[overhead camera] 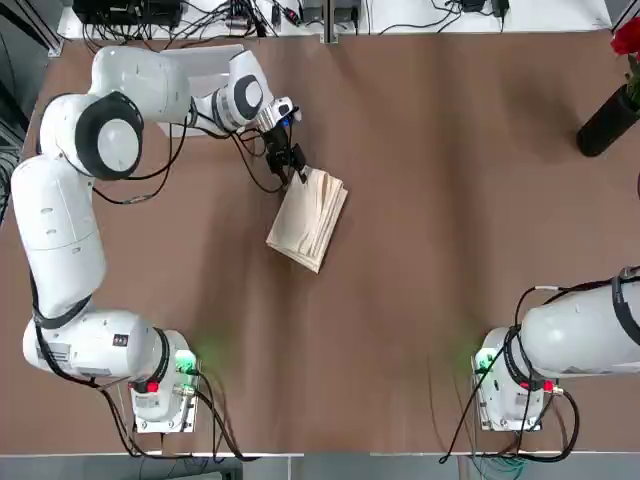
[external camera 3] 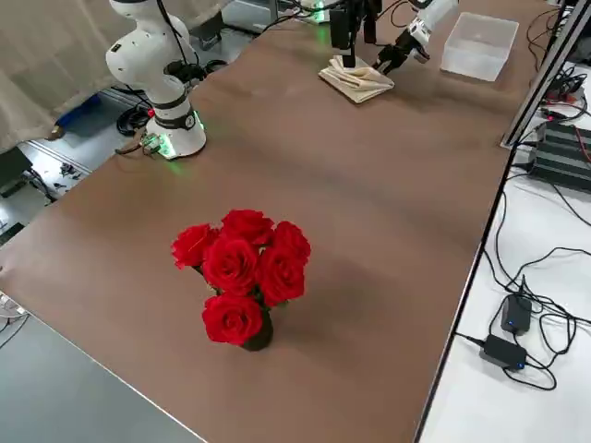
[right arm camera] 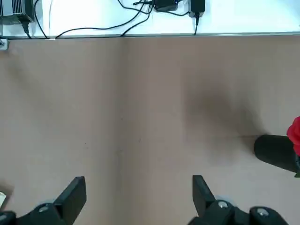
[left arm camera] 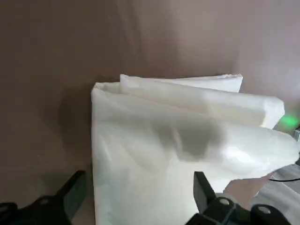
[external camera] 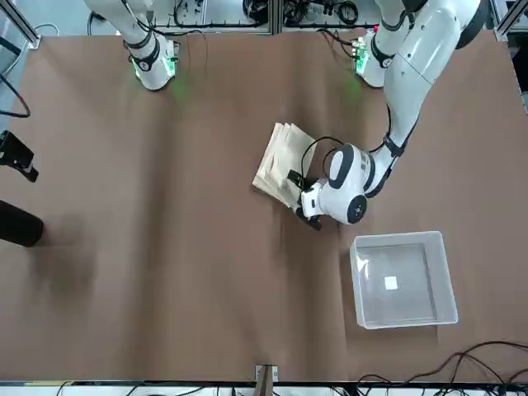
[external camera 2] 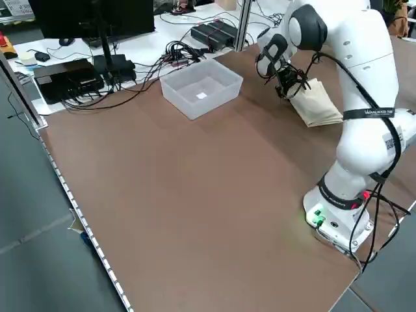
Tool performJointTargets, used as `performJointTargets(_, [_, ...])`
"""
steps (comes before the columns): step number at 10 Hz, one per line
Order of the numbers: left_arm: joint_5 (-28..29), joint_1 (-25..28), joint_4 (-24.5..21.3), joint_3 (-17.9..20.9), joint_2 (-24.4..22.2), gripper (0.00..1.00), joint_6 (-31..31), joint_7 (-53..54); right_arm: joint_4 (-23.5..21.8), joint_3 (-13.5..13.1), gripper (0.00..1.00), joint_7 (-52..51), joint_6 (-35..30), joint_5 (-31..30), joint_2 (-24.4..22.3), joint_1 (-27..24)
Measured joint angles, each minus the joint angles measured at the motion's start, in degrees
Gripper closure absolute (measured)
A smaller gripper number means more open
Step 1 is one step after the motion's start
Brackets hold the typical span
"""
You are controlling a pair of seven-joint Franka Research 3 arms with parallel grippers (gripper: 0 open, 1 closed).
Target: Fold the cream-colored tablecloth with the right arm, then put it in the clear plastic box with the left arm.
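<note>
Folded into a layered bundle, the cream-colored tablecloth [left arm camera: 187, 154] fills most of the left wrist view, lying between the left tool's 2 fingers [left arm camera: 70, 190], which stand apart on either side of it. Seen from overhead, the cloth [overhead camera: 310, 218] lies flat on the brown surface [overhead camera: 420, 250], left of centre, with the left tool [overhead camera: 290, 160] low at its far corner. Whether the fingertips touch the fabric cannot be told. The clear plastic box [external camera: 404, 279] sits on the far part of the surface on the robot's left, near the cloth but apart from it; overhead, the left arm hides it. The right tool [right arm camera: 138, 197] hangs above bare surface with its fingers spread and nothing between them. Red roses [external camera 3: 242, 268] in a dark vase stand at the far right corner.
</note>
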Motion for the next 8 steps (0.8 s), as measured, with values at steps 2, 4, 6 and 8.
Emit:
performJointTargets(2, [0.0, 0.2, 0.1, 0.0, 0.0, 0.0, 0.0, 0.0, -0.1, -0.4, 0.0, -4.7, 0.0, -0.1, 0.5, -0.2])
performJointTargets(4, [0.0, 0.3, 0.2, 0.0, 0.1, 0.01, 0.0, 0.0, -0.1, -0.7, 0.0, -7.6, 0.0, -0.1, 0.6, -0.8])
performJointTargets(6, [0.0, 0.2, 0.1, 0.0, 1.0, 0.01, 0.0, 0.0, -0.1, -0.7, 0.0, -7.9, 0.0, -0.1, 0.6, -1.0])
performJointTargets(8, [0.0, 0.2, 0.1, 0.0, 2.3, 0.04, 0.1, 0.0, -0.1, -0.7, 0.0, -7.9, 0.0, -0.1, 0.6, -1.1])
